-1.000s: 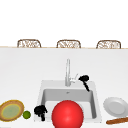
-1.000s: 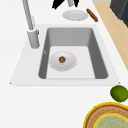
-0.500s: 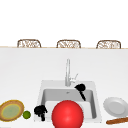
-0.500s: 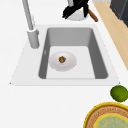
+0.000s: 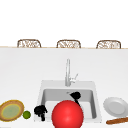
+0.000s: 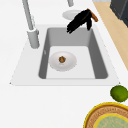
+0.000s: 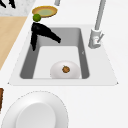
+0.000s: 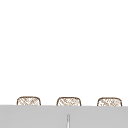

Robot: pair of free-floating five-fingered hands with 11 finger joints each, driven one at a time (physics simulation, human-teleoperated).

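Lime (image 5: 26, 114) sits on the white counter at the far left, with a yellow-rimmed woven plate (image 5: 11, 110) just beside it at its nine o'clock. At the lime's three o'clock, near it but not touching, the left hand (image 5: 40, 110) hangs over the sink's front left corner. From the right side its fingers look straight and spread, one part pointing down and the rest reaching out over the basin, so it is open and holds nothing.

Next along is a big red ball (image 5: 67, 114) (from the front it covers much of the basin's near half). At its twelve o'clock the sink (image 5: 50, 93) lies sunk in the counter, and the tall grey faucet (image 5: 67, 72) stands upright on the back rim.

Between the faucet's foot and the ball, at about the ball's one o'clock, the right hand (image 5: 75, 95) hovers above the basin. From the left side it slants down over the sink's right end, fingers stretched long and loose and the thumb hanging, gripping nothing. On the basin floor rests a round white dish (image 6: 55, 61) with a small brown lump (image 6: 62, 59) at its middle, well apart from that hand.

At the sink's three o'clock a white plate (image 5: 115, 106) lies on the counter, and a brown rolling pin (image 5: 117, 121) lies at the plate's six o'clock, just beside its rim.
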